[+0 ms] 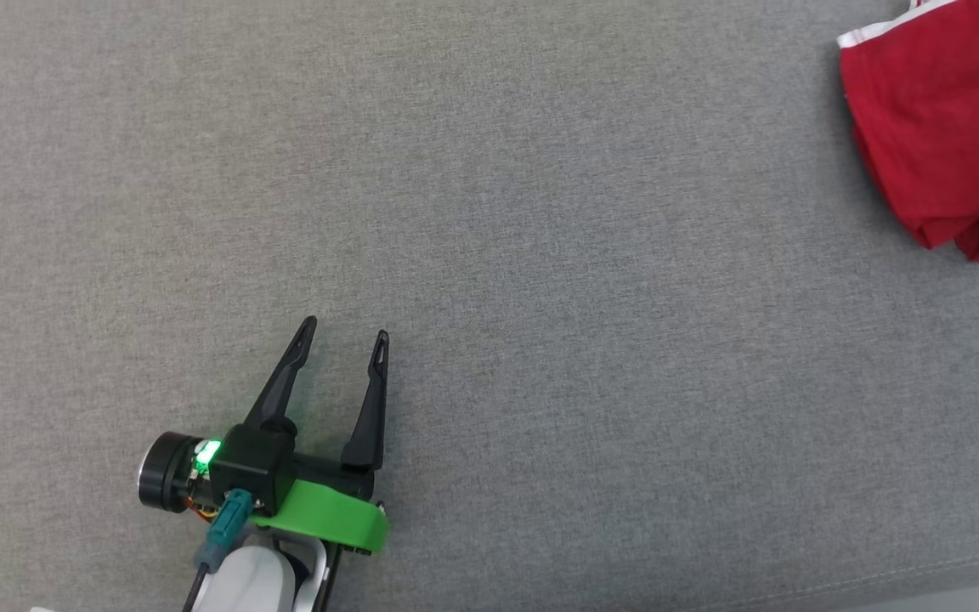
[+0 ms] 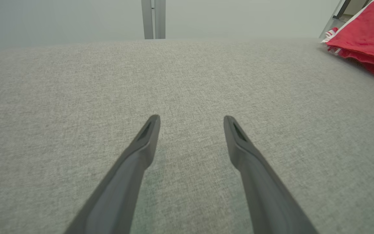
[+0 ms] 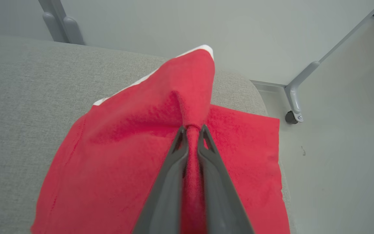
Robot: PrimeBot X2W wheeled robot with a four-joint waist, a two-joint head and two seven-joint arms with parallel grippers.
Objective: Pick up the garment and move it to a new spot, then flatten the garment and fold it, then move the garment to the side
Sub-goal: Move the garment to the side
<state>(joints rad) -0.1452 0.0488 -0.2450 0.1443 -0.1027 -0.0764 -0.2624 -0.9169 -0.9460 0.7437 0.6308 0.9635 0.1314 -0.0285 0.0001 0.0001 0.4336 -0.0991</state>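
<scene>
No text, label, brand, number or sign can be read in any view. On the red garment (image 1: pixel 940 127) only plain white bands (image 1: pixel 872 32) are seen along the edges, and no lettering can be made out on them. On the body of the left gripper (image 1: pixel 346 328) a small green light (image 1: pixel 207 453) is lit, but no marking can be read beside it.
</scene>
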